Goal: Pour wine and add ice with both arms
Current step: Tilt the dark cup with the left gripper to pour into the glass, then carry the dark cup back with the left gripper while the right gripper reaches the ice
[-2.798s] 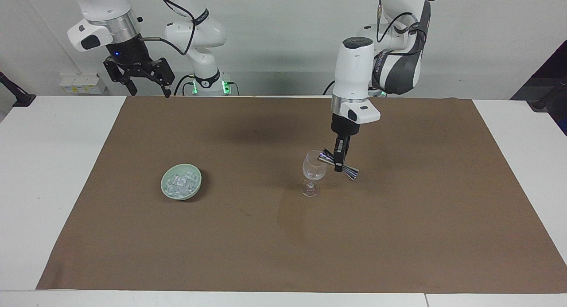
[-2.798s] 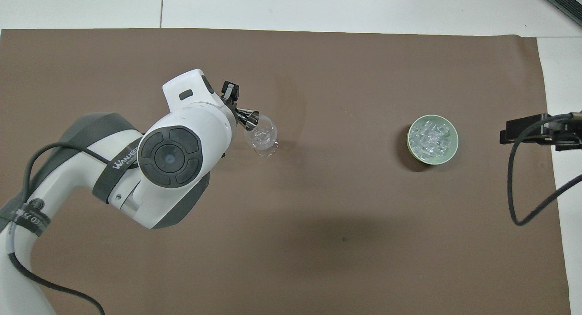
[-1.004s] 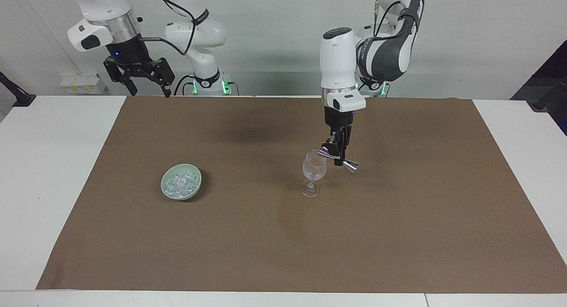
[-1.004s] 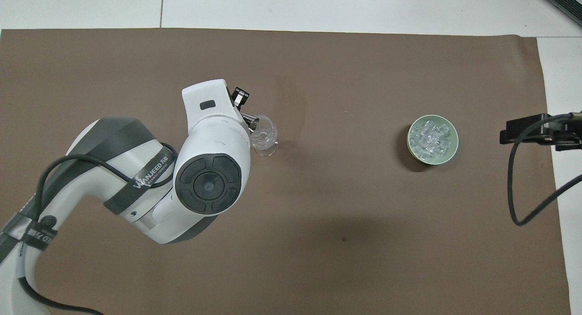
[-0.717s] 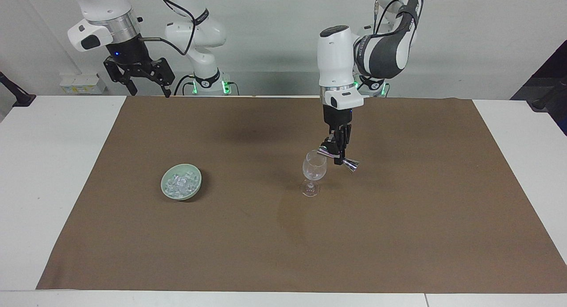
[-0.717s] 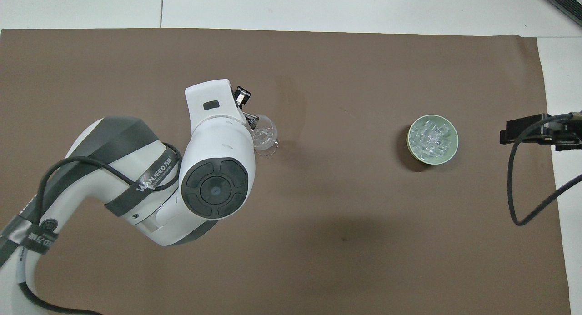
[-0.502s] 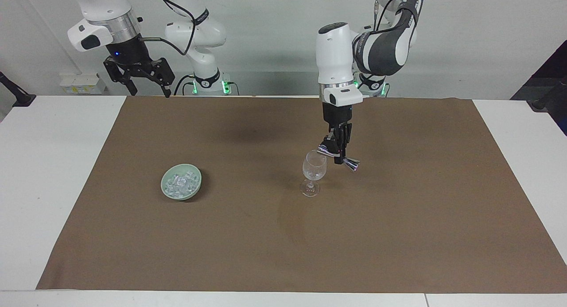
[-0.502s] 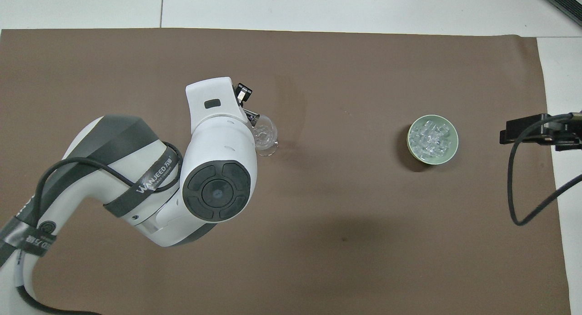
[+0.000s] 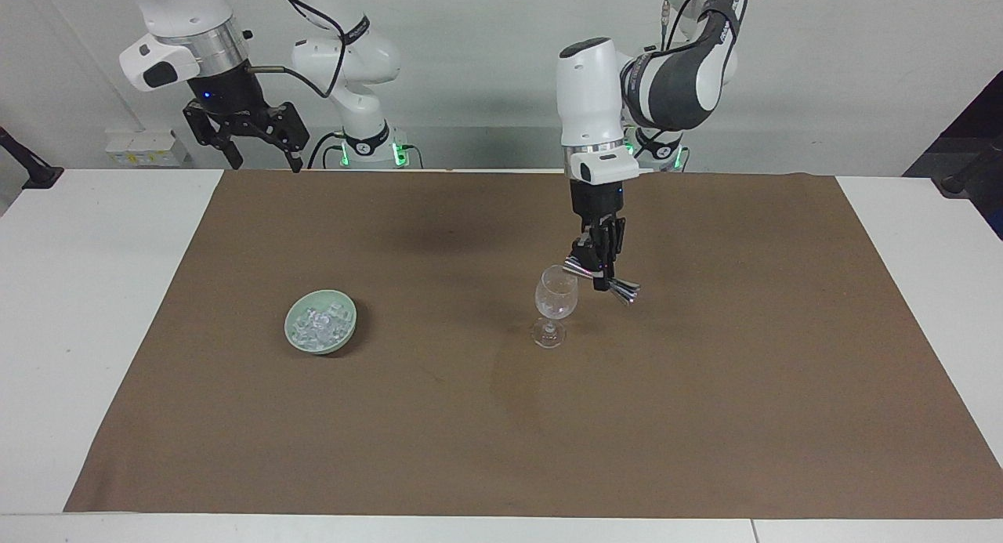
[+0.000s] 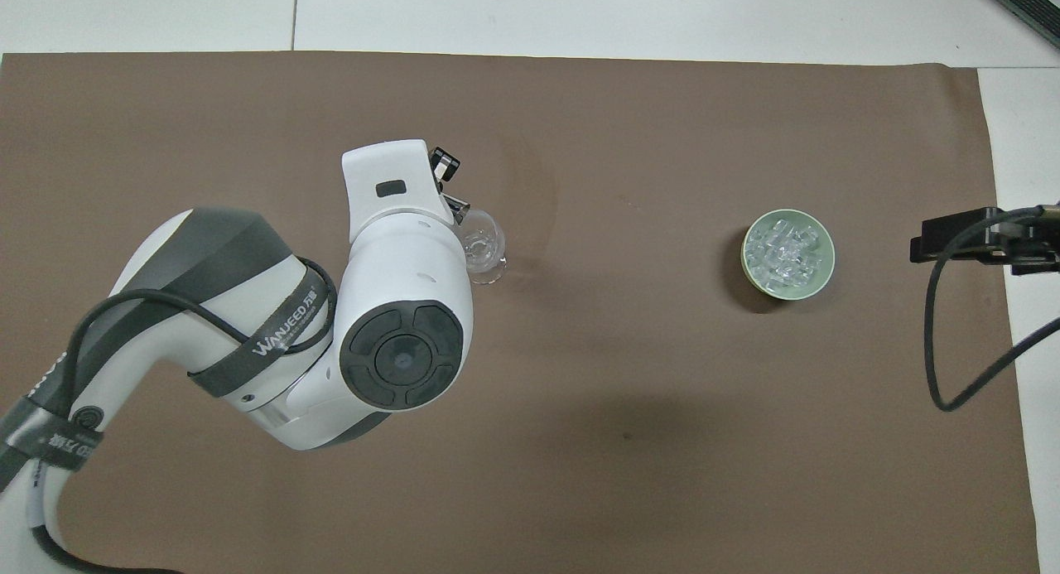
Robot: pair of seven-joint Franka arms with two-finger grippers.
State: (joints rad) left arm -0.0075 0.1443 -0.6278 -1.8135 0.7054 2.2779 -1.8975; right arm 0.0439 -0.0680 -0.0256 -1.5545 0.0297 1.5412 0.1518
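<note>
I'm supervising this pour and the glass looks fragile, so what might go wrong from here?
1. The left gripper holds the metal jigger tilted right at the rim of the wine glass; a slight sideways drift could knock the slim-stemmed glass over.
2. The jigger's mouth sits at the rim's edge, so liquid may spill onto the brown mat.
3. The ice is still in the green bowl while the open right gripper waits above the mat's edge.

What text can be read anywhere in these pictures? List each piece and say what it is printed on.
"WANJEED": on the dark strap around the left arm, read in the overhead view.
A second dark band, low on the same arm near that view's edge, carries characters too blurred to read.
In the facing view, the black bands on both arms carry lettering too small to read.
Nothing is printed on the wine glass, the green bowl or the metal jigger.
</note>
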